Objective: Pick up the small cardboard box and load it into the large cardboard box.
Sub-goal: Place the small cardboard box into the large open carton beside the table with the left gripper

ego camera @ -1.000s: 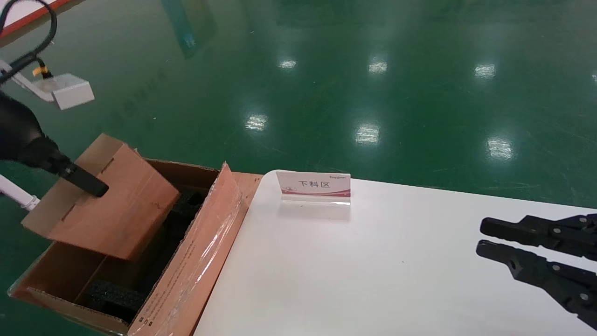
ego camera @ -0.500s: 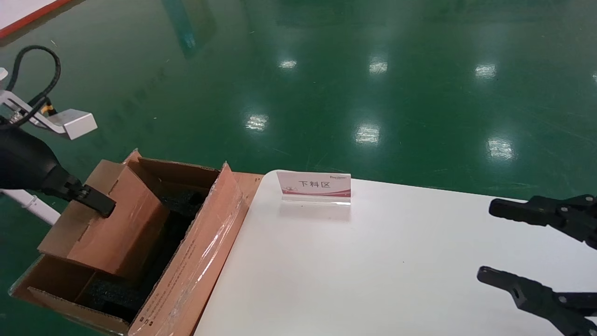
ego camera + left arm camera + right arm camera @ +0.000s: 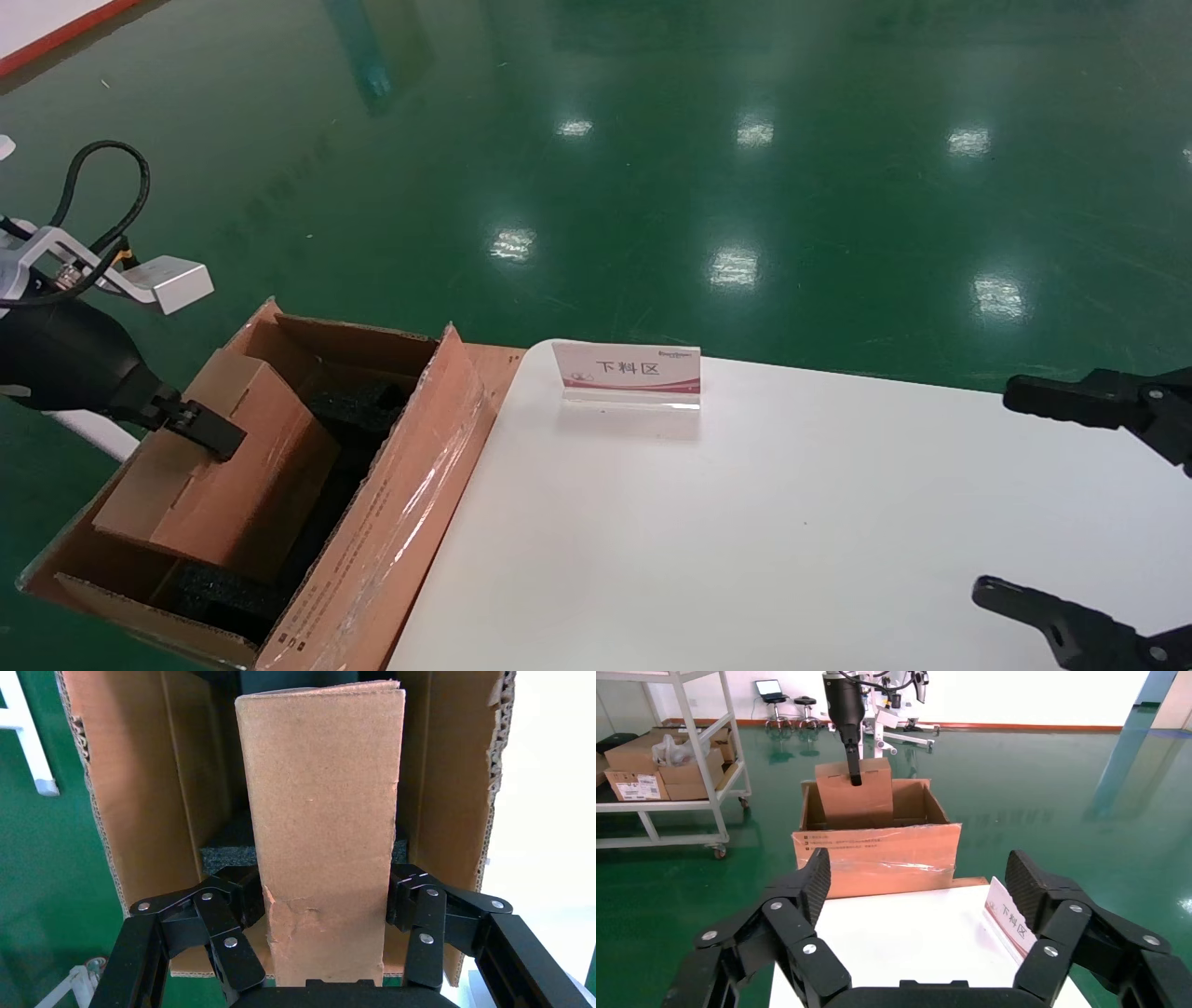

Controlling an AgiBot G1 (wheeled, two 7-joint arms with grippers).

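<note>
In the head view, the left hand point(image 3: 207, 429) sat at the lower left of the frame, clamped on the upper end of the small cardboard box point(image 3: 223, 466). That box was tilted and partly sunk into the large cardboard box point(image 3: 410, 503), which stood open on the green floor point(image 3: 652, 140) against the left edge of the white table point(image 3: 745, 522). Black foam point(image 3: 358, 405) showed inside the large carton behind the small one. A small sign with red trim point(image 3: 626, 373) stood near the table's far edge. At the right edge of the frame the right hand point(image 3: 1052, 503) hovered over the table, its two fingers spread wide with nothing between them.

In the left wrist view, the left hand point(image 3: 325, 913) held the small cardboard box point(image 3: 323, 811) between its pads, one finger point(image 3: 239, 903) pressed to each side. The large cardboard box's walls point(image 3: 133, 797) rose on both sides of it.

In the right wrist view, the right hand point(image 3: 916, 888) filled the lower frame, wide apart and empty. Farther off, at upper centre, the small cardboard box point(image 3: 866, 801) stood inside the large cardboard box point(image 3: 877, 853), gripped from above by the left hand point(image 3: 855, 776). A white shelf rack with cartons point(image 3: 659, 762) stood at the upper left.
</note>
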